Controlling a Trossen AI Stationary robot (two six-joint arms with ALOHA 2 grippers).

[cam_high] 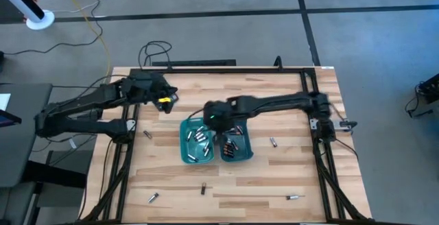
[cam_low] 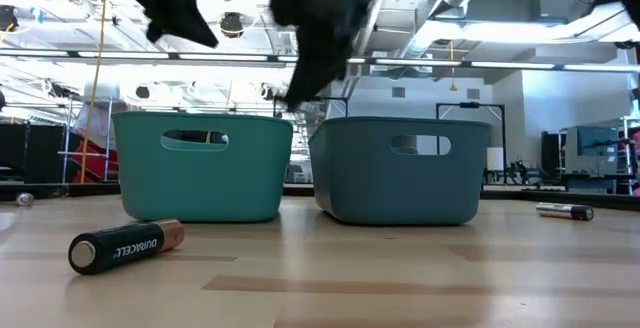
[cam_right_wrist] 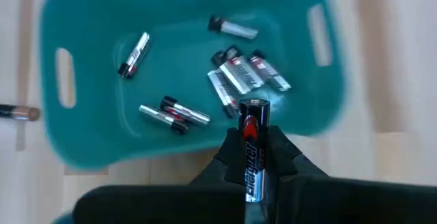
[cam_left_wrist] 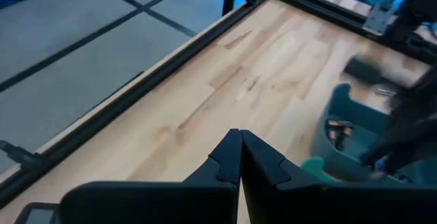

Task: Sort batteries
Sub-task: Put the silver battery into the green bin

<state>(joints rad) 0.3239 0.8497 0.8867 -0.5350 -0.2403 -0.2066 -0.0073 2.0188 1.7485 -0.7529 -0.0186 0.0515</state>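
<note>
The right gripper (cam_right_wrist: 254,157) is clamped on one silvery cell (cam_right_wrist: 252,138) with a red and black label, and hangs over the left bin (cam_high: 186,149); so the step in hand, as I judge it, is the drop of a silver battery into its bin; the right wrist view looks down past the held cell onto a heap of like silvery cells (cam_right_wrist: 240,74) on that bin's floor, so the sort looks correct. In the high view the right arm reaches in from the right side of the desk (cam_high: 274,95), its gripper (cam_high: 214,117) above the far edge of the two bins. The right bin (cam_high: 236,158) holds the dark, copper-ended cells (cam_high: 229,147).

The left gripper (cam_left_wrist: 239,157) is pressed shut on nothing, moving over the desk's far left part, well apart from the bins.

The next move calls for opening the fingers only while the cell is squarely above the left bin, lest it bounce out; then a trip to the loose cells on the desk: one near the right bin (cam_high: 273,142), one left of the bins (cam_high: 147,134), three along the near edge (cam_high: 203,188); the low view shows a copper-ended one (cam_low: 126,245) in the foreground, which belongs in the right bin.
</note>
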